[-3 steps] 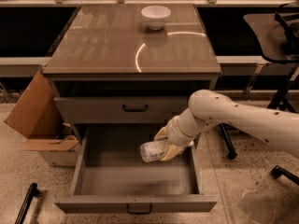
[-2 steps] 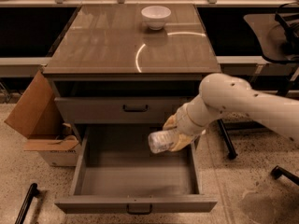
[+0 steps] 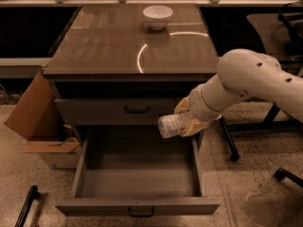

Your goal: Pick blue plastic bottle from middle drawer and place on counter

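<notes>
My gripper (image 3: 187, 119) is shut on the blue plastic bottle (image 3: 171, 125), a small clear bottle held on its side. It hangs in the air above the right part of the open middle drawer (image 3: 137, 178), level with the shut drawer front above it. The drawer's grey tray is pulled out towards me and nothing lies in it. The counter (image 3: 118, 46), a glossy grey-brown top with light streaks, is above and behind the gripper. My white arm comes in from the right.
A white bowl (image 3: 157, 16) stands at the back of the counter. An open cardboard box (image 3: 40, 126) leans against the cabinet's left side. Chair legs and a base (image 3: 236, 141) stand to the right. A dark bar (image 3: 26, 205) lies on the floor at lower left.
The gripper has lifted the bottle up out of the drawer, from near the drawer's bottom to the level of the upper drawer front. The arm has risen with it.
</notes>
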Action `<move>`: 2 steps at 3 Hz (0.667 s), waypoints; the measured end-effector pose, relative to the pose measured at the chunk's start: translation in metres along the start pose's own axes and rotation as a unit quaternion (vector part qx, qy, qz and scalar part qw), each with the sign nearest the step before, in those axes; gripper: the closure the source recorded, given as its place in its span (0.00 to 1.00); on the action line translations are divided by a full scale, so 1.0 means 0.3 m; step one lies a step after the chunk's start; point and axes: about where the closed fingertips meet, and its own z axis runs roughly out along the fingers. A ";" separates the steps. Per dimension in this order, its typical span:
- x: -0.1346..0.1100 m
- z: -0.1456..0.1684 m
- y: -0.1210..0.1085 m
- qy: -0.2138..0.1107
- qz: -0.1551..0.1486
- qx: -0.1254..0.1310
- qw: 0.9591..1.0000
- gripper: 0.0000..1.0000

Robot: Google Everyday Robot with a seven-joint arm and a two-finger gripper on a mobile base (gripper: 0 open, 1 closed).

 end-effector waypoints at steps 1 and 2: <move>-0.008 -0.027 -0.058 0.003 -0.004 0.001 1.000 1.00; -0.003 -0.122 -0.199 0.012 0.004 0.027 1.000 1.00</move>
